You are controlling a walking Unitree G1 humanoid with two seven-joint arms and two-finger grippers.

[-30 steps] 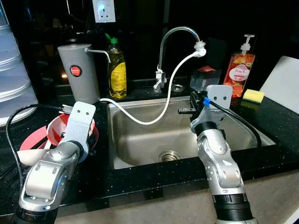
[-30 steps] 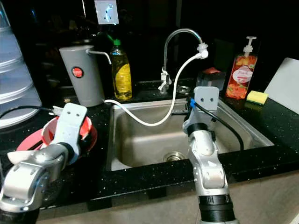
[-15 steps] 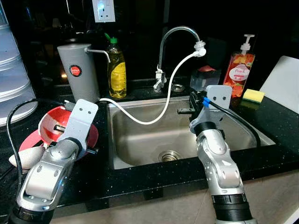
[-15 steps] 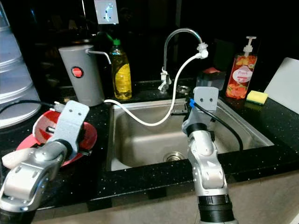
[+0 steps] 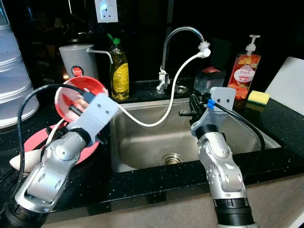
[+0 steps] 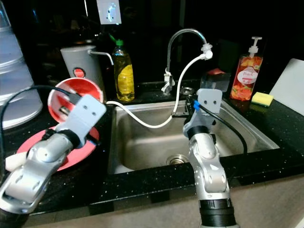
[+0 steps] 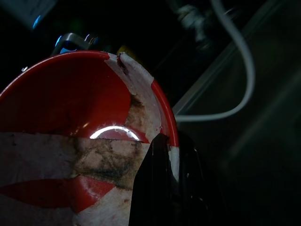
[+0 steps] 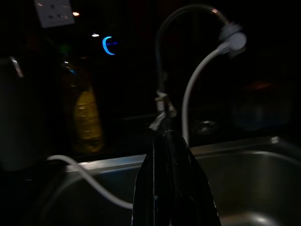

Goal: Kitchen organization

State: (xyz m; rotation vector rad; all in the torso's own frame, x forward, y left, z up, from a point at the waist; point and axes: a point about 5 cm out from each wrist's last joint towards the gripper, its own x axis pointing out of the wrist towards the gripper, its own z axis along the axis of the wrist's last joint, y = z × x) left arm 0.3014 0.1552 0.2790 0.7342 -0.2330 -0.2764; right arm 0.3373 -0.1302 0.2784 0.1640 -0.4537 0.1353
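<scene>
In the left eye view a red bowl [image 5: 78, 95] is held tilted above the pink plate [image 5: 38, 142] at ten o'clock of the sink [image 5: 142, 137] by the left gripper [image 5: 80, 102], while in the left wrist view its rim is seen pinched between the fingers [image 7: 157, 188], and in the right wrist view the right gripper [image 8: 173, 155] is seen pressed closed over the sink.

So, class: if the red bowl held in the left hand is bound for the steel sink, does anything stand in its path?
The white hose from the tap sags across the steel sink beside the red bowl.
</scene>
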